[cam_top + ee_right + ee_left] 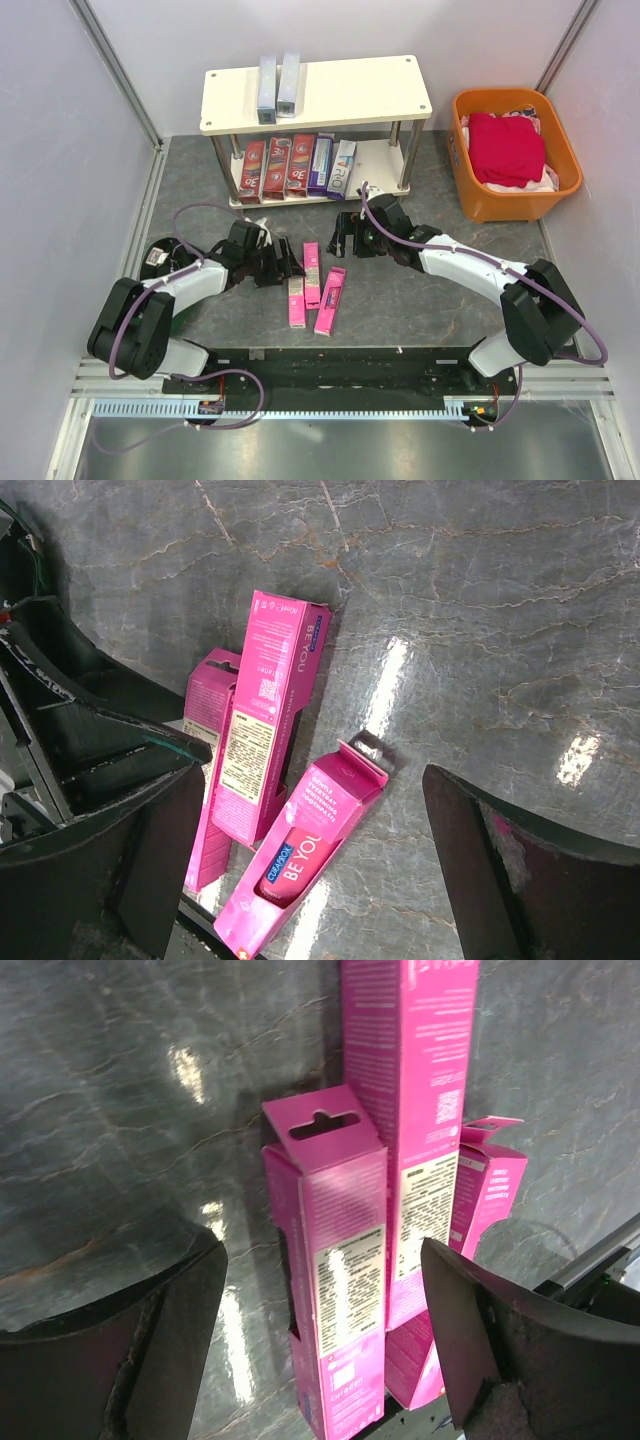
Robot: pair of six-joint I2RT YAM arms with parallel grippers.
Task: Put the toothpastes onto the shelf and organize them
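Observation:
The shelf point(350, 95) stands at the back. Two silver-grey toothpastes point(278, 86) lie on its top board; three red point(276, 166), one purple point(321, 162) and one white point(342, 168) lie on the lower board. Three pink toothpastes lie on the table: a left one point(296, 301), a middle one point(312, 272) and a right one point(331, 299). My left gripper point(288, 266) is open and straddles the left pink carton point(340, 1290) without touching it. My right gripper point(345, 235) hangs open and holds nothing, just behind the pink cartons point(310, 850).
An orange basket point(480, 205) with red cloth point(505, 145) sits at the back right beside the shelf. White walls close in the left, right and back. The arms' bases and a metal rail point(340, 405) run along the near edge.

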